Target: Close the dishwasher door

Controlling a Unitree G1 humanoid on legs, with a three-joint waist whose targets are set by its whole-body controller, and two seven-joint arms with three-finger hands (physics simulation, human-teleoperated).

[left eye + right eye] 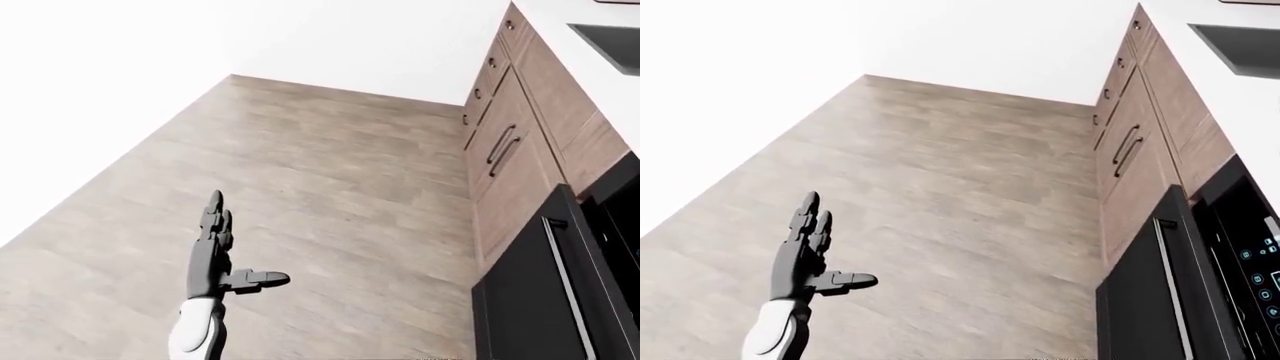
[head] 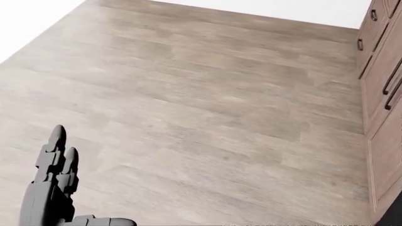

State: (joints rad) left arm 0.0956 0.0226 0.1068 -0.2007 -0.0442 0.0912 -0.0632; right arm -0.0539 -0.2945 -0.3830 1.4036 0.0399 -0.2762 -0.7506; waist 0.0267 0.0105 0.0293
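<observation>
Hanging open at lower right, the dishwasher door (image 1: 1150,300) stands ajar; left hand (image 1: 213,255) at lower left, fingers spread, holds nothing.

In the right-eye view my left hand (image 1: 805,259) hangs over the floor (image 1: 960,195) at about seven o'clock. The dishwasher door (image 1: 1145,300) stands ajar at five o'clock, with cabinets (image 1: 1130,150) running from it toward one o'clock under the counter (image 1: 1210,82), where a sink (image 1: 1238,46) is set in.
</observation>
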